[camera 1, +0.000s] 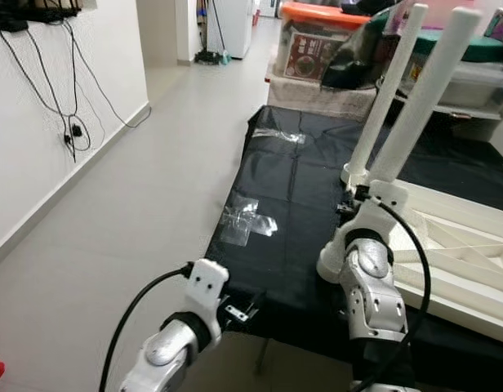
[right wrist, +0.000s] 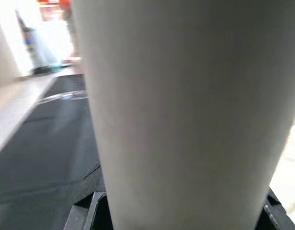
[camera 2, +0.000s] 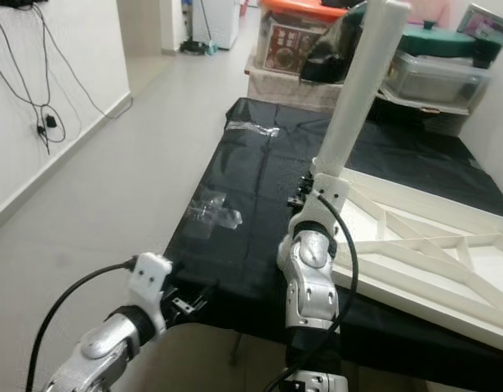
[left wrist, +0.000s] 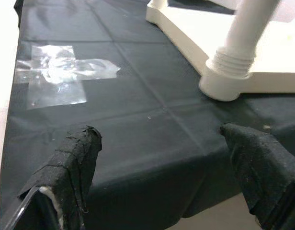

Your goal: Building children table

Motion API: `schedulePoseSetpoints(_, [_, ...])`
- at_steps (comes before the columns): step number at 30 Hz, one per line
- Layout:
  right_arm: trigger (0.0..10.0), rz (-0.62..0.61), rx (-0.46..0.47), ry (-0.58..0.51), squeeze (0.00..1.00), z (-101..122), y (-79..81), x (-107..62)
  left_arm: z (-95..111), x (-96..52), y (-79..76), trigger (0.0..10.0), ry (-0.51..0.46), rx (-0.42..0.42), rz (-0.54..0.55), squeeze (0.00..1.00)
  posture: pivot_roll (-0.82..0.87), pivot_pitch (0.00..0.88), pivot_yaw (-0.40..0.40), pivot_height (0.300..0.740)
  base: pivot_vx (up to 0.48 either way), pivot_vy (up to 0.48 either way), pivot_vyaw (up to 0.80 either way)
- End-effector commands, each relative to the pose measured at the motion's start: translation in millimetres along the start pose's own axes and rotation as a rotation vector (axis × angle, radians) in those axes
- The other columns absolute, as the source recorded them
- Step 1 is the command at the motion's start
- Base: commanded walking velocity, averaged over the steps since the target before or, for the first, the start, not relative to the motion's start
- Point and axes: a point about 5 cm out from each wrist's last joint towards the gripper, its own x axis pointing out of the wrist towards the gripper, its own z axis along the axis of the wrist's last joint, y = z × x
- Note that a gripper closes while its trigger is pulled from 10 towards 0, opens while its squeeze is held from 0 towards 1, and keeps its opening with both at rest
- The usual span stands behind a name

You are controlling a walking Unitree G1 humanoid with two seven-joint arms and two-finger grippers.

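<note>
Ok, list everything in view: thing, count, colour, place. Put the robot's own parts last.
table legs: two, white, standing up from the two left corners of the tabletop; one in the right hand.
tabletop: one, white, lying underside up on the black sheet, ribs showing.
black sheet: one, covering the work surface under the tabletop.
tape patches: two, clear, stuck on the black sheet, one near, one far.
storage boxes: several, one with an orange lid, beyond the sheet's far end.
cables: black, hanging on the white wall at left.
left hand: open, black fingers, hovering over the sheet's near edge.
right hand: shut on a table leg.
</note>
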Motion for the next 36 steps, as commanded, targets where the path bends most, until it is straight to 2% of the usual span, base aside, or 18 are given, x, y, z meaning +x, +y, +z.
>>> schedulePoseSetpoints(1, [0.0,-0.067,0.086,0.063,0.00,-10,13.3,-7.4,-3,2.8,-0.1,10.0,0.003,-0.001,-0.002,0.00,0.12,0.000,-0.088,0.740,0.000,0.000,0.00])
schedulePoseSetpoints(4, [0.0,-0.035,0.098,0.058,0.00,-9,24.4,-7.0,-4,5.1,0.7,10.0,0.003,-0.002,-0.001,0.00,0.11,0.000,-0.087,0.740,0.000,0.000,0.00])
schedulePoseSetpoints(5, [10.0,0.031,0.107,0.040,1.00,-8,29.5,-6.0,-5,6.3,0.7,10.0,0.003,-0.003,-0.005,0.00,0.11,0.000,-0.087,0.740,0.000,0.000,0.00])
schedulePoseSetpoints(9, [10.0,0.113,0.109,0.010,1.00,-6,32.3,-6.0,-6,9.1,0.4,10.0,0.000,-0.004,-0.011,0.00,0.11,0.000,-0.087,0.740,0.000,0.000,0.00])
schedulePoseSetpoints(13, [10.0,0.200,0.033,-0.052,1.00,-6,23.4,-0.4,-6,11.4,-0.2,10.0,-0.006,-0.007,-0.020,0.00,0.10,0.000,-0.087,0.740,0.000,0.000,0.00])
schedulePoseSetpoints(14, [10.0,0.316,0.008,-0.044,0.00,-9,15.4,5.5,-6,13.9,-2.2,10.0,-0.015,-0.002,-0.042,0.00,0.10,0.000,-0.083,0.740,0.000,0.000,0.00])
schedulePoseSetpoints(15, [10.0,0.316,0.008,-0.044,0.00,-9,15.4,5.5,-6,13.9,-2.2,10.0,-0.015,-0.002,-0.042,0.00,0.10,0.000,-0.083,0.740,0.000,0.000,0.00])
schedulePoseSetpoints(16, [10.0,0.448,-0.040,-0.019,0.00,-13,8.5,11.4,-7,15.9,-3.9,10.0,-0.021,0.001,-0.061,0.00,0.10,0.000,-0.080,0.740,0.000,0.000,0.00])
schedulePoseSetpoints(17, [10.0,0.448,-0.040,-0.019,0.00,-13,8.5,11.4,-7,15.9,-3.9,10.0,-0.021,0.001,-0.061,0.00,0.10,0.000,-0.080,0.740,0.000,0.000,0.00])
schedulePoseSetpoints(18, [10.0,0.595,-0.062,0.032,0.00,-16,4.5,16.1,-7,18.3,-4.5,10.0,-0.024,0.002,-0.073,0.00,0.09,0.000,-0.075,0.740,0.000,0.000,0.00])
schedulePoseSetpoints(20, [10.0,0.595,-0.062,0.032,0.00,-16,4.5,16.1,-7,18.3,-4.5,10.0,-0.024,0.002,-0.073,0.00,0.09,0.000,-0.075,0.740,0.000,0.000,0.00])
schedulePoseSetpoints(21, [10.0,0.735,-0.071,0.088,0.00,-18,2.3,18.7,-8,20.2,-4.7,10.0,-0.026,0.004,-0.083,0.00,0.09,0.000,-0.074,0.740,0.000,0.000,0.00])
schedulePoseSetpoints(22, [10.0,0.861,-0.051,0.138,0.00,-16,2.5,20.1,-9,21.6,-4.8,10.0,-0.025,0.006,-0.087,0.00,0.10,0.000,-0.074,0.740,0.000,0.000,0.00])
schedulePoseSetpoints(23, [10.0,0.861,-0.051,0.138,0.00,-16,2.5,20.1,-9,21.6,-4.8,10.0,-0.025,0.006,-0.087,0.00,0.10,0.000,-0.074,0.740,0.000,0.000,0.00])
schedulePoseSetpoints(25, [10.0,1.033,-0.010,0.177,0.00,-7,5.4,22.8,-10,23.6,-5.5,10.0,-0.025,0.012,-0.093,0.00,0.11,0.000,-0.083,0.740,0.000,0.000,0.00])
schedulePoseSetpoints(28, [10.0,1.133,0.008,0.187,0.00,-2,9.3,22.5,-11,24.6,-5.9,10.0,-0.024,0.014,-0.094,0.00,0.12,0.000,-0.088,0.740,0.000,0.000,0.00])
schedulePoseSetpoints(29, [10.0,1.331,0.001,0.203,0.00,3,16.2,19.1,-12,25.9,-6.3,10.0,-0.029,0.017,-0.093,0.00,0.13,0.000,-0.095,0.740,0.000,0.000,0.00])
schedulePoseSetpoints(36, [10.0,1.523,-0.023,0.226,0.00,4,24.1,16.1,-13,26.9,-6.5,10.0,-0.034,0.020,-0.093,0.00,0.14,0.000,-0.101,0.740,0.000,0.000,0.00])
